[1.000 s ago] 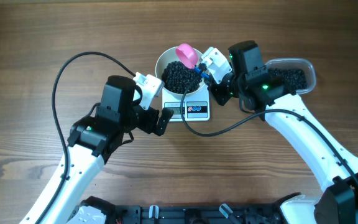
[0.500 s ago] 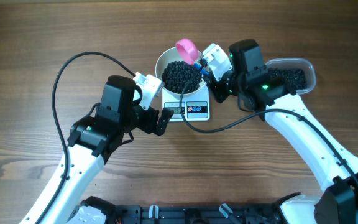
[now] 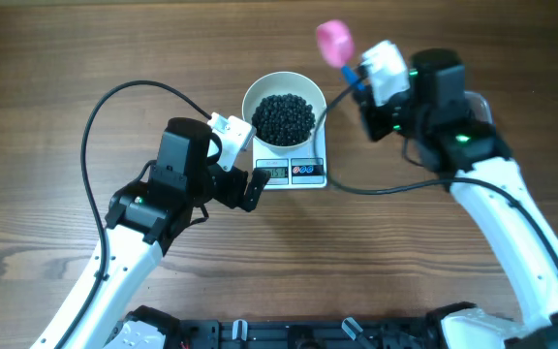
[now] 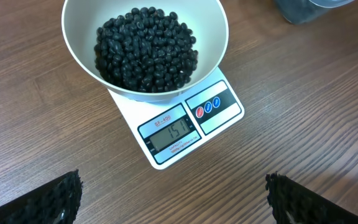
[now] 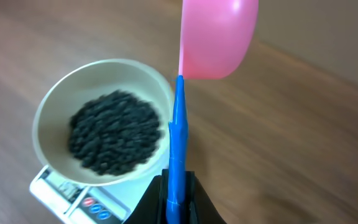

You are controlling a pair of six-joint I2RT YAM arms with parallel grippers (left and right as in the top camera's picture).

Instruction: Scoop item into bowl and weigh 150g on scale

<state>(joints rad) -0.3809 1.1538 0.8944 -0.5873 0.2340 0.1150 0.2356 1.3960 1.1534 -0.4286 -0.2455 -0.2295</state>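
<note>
Weighing judged essentially done: deep white bowl (image 4: pixel 79 43) is seated on scale (image 4: pixel 219 115), heaped with glossy round black beans (image 4: pixel 145 46); display digits are read as about at target. Only scoop put-down seems left. Pink rounded scoop (image 5: pixel 219 34), with slim blue handle, is clamped in right gripper (image 5: pixel 178 193) and raised beyond scale; its contents are not shown. Left gripper (image 4: pixel 173 183) is spread wide, empty, before scale's front edge.

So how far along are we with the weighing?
Done: beans sit in the bowl on the scale, whose display looks like 151, about on target. In hand: right fingers shut on the pink scoop, held clear of the bowl. The left fingers are open, empty. Remaining: probably only setting the scoop down.
</note>
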